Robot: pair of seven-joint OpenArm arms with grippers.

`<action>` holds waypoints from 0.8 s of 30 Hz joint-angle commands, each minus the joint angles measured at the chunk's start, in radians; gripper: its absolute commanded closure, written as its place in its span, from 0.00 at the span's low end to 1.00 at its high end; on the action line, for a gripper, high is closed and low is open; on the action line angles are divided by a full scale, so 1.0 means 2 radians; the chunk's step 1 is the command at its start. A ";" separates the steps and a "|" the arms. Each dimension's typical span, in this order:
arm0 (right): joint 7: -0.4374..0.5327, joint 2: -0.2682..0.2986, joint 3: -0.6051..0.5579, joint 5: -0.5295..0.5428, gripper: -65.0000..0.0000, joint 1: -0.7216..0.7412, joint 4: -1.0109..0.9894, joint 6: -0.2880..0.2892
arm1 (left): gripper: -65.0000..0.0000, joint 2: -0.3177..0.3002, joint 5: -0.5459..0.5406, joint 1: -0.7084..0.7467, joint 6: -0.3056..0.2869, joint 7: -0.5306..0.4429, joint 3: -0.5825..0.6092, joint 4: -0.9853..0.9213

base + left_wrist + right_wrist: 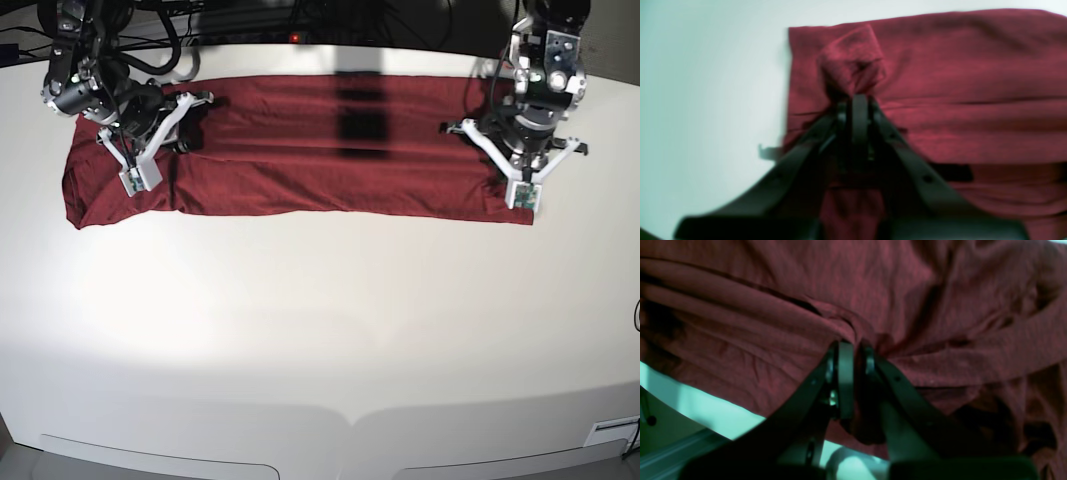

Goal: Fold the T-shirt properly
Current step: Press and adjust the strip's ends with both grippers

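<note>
Across the pale bench [320, 320], the maroon T-shirt [300, 180] lies folded lengthwise; the left claw [857, 96] pinches a fold shut; the right claw [853, 346], seemingly, does likewise.

Both black grippers' lower parts blurred in the wrist views — left gripper [855, 100], right gripper [853, 346], each cut off by the bottom edge. Dark red, wrinkly fabric T-shirt [300, 185] runs out of frame in both wrist views; in base, parts of it hidden under the arms. Fabric between the right fingertips partly covered, very dark. Grey-and-black metal arms cut by base view's top edge — black item at right edge [637, 315] also cut off, can't tell what.
</note>
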 commanded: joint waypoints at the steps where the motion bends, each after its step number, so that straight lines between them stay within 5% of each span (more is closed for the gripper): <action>1: 0.007 0.001 -0.003 0.003 1.00 0.004 0.006 -0.001 | 1.00 0.000 0.006 -0.004 0.004 -0.012 -0.002 0.009; 21: -0.019 -0.008 -0.025 0.003 1.00 0.008 0.006 -0.001 | 1.00 0.007 0.006 -0.006 0.004 -0.005 -0.002 0.009; 24: -0.027 -0.008 -0.025 0.002 0.81 0.008 0.006 -0.001 | 1.00 0.007 0.006 -0.006 0.004 -0.002 -0.002 0.009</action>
